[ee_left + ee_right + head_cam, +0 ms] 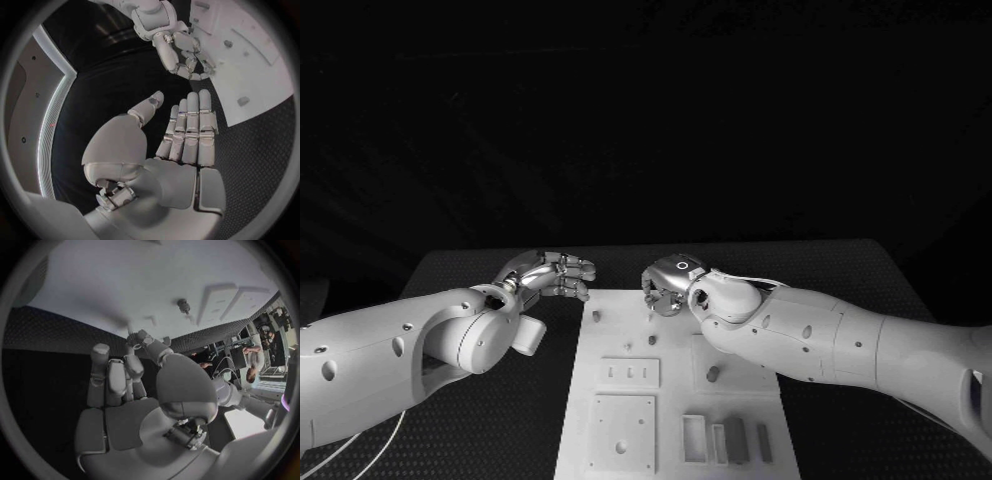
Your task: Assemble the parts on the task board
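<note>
Now: your right hand (672,285) at board's (629,345) far end, fingertips seemingly pinching a small part, unclear | left hand (181,135) flat, empty, beside board | next: seat part squarely.

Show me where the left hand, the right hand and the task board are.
left hand (554,274), head view, its knuckles.
right hand (672,283), head view, back of hand.
task board (629,411), head view, bare raised plate.

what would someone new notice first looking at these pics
Two white arms meet over the far end of the task board, the left hand and right hand close together. The left wrist view shows the left hand flat and holding nothing. The right hand's fingertips seem to pinch something small just over the board, though what cannot be told. Grey parts lie near the board's front edge.
</note>
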Motion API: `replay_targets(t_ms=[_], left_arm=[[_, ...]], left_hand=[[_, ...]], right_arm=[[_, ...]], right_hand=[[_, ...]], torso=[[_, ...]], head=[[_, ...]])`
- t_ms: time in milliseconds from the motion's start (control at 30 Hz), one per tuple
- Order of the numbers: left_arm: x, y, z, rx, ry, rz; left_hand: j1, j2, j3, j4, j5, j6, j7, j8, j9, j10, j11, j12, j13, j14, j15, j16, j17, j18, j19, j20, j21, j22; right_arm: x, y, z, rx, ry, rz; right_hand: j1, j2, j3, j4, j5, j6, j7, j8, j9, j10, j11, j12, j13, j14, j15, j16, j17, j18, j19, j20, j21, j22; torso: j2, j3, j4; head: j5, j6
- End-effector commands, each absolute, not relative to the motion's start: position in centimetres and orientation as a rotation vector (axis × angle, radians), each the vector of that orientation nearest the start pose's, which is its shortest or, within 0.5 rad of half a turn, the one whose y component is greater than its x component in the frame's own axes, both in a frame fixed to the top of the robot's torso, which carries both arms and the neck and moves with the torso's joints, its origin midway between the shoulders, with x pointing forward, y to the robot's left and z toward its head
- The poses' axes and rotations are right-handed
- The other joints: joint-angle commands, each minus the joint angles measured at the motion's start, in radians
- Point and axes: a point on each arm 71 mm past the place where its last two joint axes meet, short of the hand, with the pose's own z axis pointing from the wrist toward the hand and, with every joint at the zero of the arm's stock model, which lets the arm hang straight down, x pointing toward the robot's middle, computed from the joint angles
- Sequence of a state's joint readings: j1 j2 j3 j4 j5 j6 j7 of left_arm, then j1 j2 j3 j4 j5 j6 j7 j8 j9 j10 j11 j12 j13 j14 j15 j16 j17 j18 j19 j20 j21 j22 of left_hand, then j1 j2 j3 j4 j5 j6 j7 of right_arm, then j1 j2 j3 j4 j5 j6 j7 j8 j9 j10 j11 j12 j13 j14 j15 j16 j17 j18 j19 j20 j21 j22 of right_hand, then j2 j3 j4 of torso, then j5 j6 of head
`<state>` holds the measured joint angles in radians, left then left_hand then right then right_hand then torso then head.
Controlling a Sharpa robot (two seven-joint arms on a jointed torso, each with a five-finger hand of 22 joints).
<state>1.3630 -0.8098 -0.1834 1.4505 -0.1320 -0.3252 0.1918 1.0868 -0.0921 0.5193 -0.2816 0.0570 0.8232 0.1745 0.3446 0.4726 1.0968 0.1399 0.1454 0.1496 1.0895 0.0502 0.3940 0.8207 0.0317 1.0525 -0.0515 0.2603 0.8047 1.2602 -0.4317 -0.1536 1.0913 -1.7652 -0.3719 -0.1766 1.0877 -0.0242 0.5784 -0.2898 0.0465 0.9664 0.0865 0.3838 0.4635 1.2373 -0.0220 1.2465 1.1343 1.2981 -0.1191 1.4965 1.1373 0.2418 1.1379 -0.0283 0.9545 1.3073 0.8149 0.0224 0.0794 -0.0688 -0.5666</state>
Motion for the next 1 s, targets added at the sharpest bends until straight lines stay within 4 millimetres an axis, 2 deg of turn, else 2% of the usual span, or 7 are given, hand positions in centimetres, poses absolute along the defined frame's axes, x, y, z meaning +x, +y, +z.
replay_targets(t_ms=[33, 200, 1000], left_arm=[[51.3, 21.5, -16.1, -0.958, 1.612, -1.311], [51.3, 21.4, -16.1, -0.957, 1.612, -1.313], [51.3, 21.6, -16.0, -0.960, 1.611, -1.310]], left_hand=[[-0.002, 0.000, -0.004, 0.001, -0.001, -0.004, -0.001, -0.005, 0.001, 0.002, -0.003, -0.006, 0.000, -0.005, 0.000, -0.004, 0.002, 0.017, -0.008, 0.002, -0.004, 0.001], [-0.002, 0.000, -0.004, 0.001, -0.001, -0.004, -0.001, -0.005, 0.001, 0.002, -0.003, -0.007, 0.000, -0.005, 0.000, -0.005, 0.002, 0.017, -0.008, 0.002, -0.004, 0.001], [-0.001, -0.001, -0.004, 0.001, -0.001, -0.005, -0.001, -0.006, 0.001, 0.002, -0.002, -0.009, 0.000, -0.004, 0.000, -0.007, 0.005, 0.017, -0.008, 0.002, -0.005, 0.002]], right_arm=[[54.6, -10.3, -20.4, -0.505, 1.500, 0.378], [54.7, -10.5, -20.5, -0.510, 1.500, 0.369], [54.7, -11.4, -20.6, -0.519, 1.504, 0.336]], right_hand=[[0.006, 0.003, 0.005, -0.001, 0.003, 0.049, 0.001, 0.003, 0.030, 0.006, 0.000, -0.003, 0.000, 0.001, -0.005, 0.006, -0.001, 0.020, -0.001, -0.009, 0.006, 0.019], [0.006, 0.003, 0.005, -0.001, 0.003, 0.049, 0.001, 0.003, 0.030, 0.008, 0.000, -0.002, 0.001, 0.002, -0.005, 0.006, 0.000, 0.020, -0.001, -0.009, 0.007, 0.019], [0.007, 0.001, 0.005, -0.001, 0.003, 0.052, 0.001, 0.003, 0.033, 0.012, -0.001, -0.003, 0.001, 0.005, -0.005, 0.007, 0.000, 0.020, 0.001, -0.010, 0.007, 0.018]], torso=[[0.003, 0.0005, -0.0004], [0.003, 0.0000, 0.0004], [0.006, 0.0019, -0.0006]], head=[[0.001, 0.000], [0.000, -0.002], [-0.001, -0.004]])
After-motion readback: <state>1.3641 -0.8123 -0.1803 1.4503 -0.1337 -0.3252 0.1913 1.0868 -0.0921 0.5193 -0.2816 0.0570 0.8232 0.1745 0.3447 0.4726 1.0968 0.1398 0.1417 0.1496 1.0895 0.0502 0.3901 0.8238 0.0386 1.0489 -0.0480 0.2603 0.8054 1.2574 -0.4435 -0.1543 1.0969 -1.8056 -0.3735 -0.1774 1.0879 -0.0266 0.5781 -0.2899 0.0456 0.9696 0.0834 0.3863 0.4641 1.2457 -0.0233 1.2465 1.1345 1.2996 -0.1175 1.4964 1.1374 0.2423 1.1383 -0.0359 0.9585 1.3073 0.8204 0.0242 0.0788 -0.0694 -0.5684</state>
